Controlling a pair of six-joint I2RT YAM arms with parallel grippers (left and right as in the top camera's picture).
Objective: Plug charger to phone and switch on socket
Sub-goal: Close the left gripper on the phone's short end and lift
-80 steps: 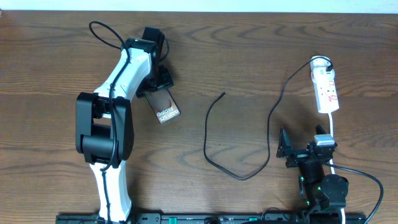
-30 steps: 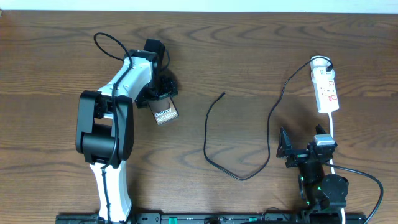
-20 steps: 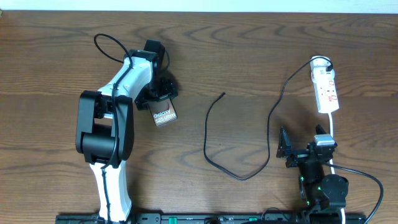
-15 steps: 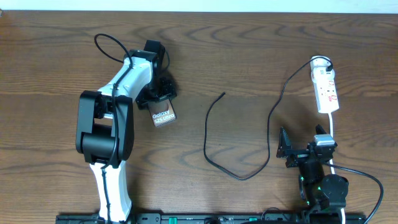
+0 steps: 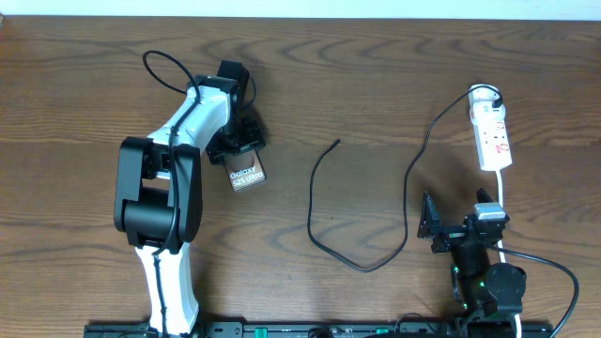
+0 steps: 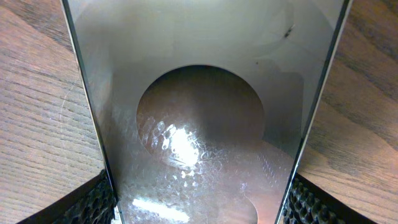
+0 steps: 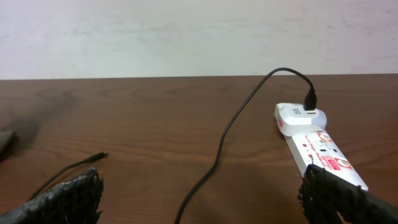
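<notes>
The left tool (image 5: 236,151) clamps the phone (image 5: 247,175) by its sides.

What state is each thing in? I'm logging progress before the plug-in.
phone: nothing plugged in
charger: tip lying free, far end in socket
socket: flat on table, switch position unreadable
left gripper: shut on phone
right gripper: open, empty

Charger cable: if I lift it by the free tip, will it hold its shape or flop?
Probably floppy: the charger lies in loose curves, so it should droop and trail. Likely light, being so thin. Its far end looks plugged in at the socket, so a long pull may tug that.
</notes>
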